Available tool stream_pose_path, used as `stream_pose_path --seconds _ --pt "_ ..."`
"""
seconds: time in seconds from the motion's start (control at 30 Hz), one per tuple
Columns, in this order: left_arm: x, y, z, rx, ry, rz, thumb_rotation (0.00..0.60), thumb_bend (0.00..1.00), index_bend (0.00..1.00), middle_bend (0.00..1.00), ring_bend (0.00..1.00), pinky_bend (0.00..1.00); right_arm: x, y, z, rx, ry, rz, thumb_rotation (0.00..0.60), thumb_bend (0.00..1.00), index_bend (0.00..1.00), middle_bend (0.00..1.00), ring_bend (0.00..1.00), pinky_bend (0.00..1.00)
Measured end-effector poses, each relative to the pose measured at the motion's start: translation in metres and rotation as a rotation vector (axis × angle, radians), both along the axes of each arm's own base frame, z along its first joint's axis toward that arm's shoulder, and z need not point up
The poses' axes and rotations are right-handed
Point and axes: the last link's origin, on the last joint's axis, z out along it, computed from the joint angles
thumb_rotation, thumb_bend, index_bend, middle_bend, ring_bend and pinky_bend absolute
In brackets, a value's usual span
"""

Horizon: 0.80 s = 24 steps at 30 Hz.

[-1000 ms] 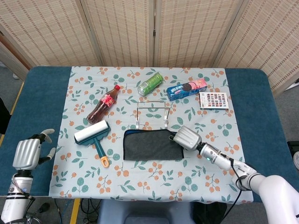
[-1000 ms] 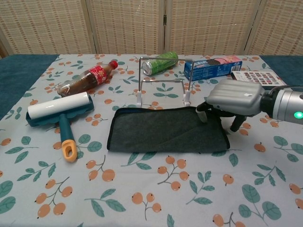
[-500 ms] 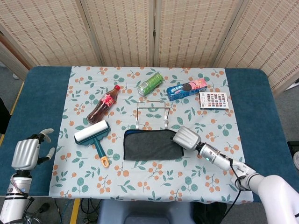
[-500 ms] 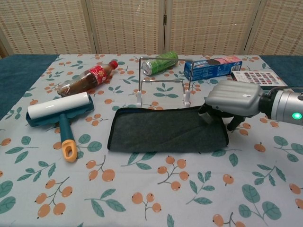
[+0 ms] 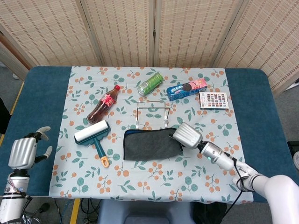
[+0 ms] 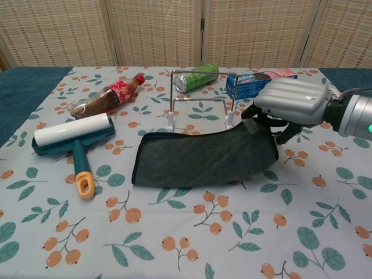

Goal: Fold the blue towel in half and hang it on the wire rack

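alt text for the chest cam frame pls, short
The robot's right hand grips the right end of a folded dark blue-edged towel and lifts it off the floral tablecloth, just in front of a small wire rack. Left of the towel lie a white lint roller and a cola bottle; behind the rack, a green can and a cookie box.

Woven reed folding screen spans the back, panels in pale wood frames. Table topped in teal fabric, overlaid with pale floral tablecloth. Grey floor visible at left. Even, diffuse light.
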Motion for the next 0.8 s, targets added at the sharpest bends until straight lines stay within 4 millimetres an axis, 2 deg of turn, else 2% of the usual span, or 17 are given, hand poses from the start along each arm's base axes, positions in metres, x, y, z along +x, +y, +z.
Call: stream_pose_path --seconds 0.43,0.63,0.8 --pt "0.0 -0.003 0.005 0.017 -0.01 -0.008 0.6 0.31 0.24 0.46 0.41 0.52 0.054 0.007 0.068 -0.154 -0.24 0.082 0.6 0.49 0.8 0.92 0.87 0.97" --pt "-0.002 -0.006 0.009 0.022 -0.015 -0.006 0.6 0.31 0.24 0.46 0.41 0.52 0.079 0.009 0.1 -0.25 -0.281 0.11 0.6 0.49 0.81 0.92 0.87 0.97" --pt "-0.002 -0.008 0.012 0.027 -0.017 -0.011 0.6 0.31 0.23 0.46 0.4 0.52 0.09 0.009 0.118 -0.316 -0.277 0.098 0.6 0.49 0.81 0.92 0.87 0.97"
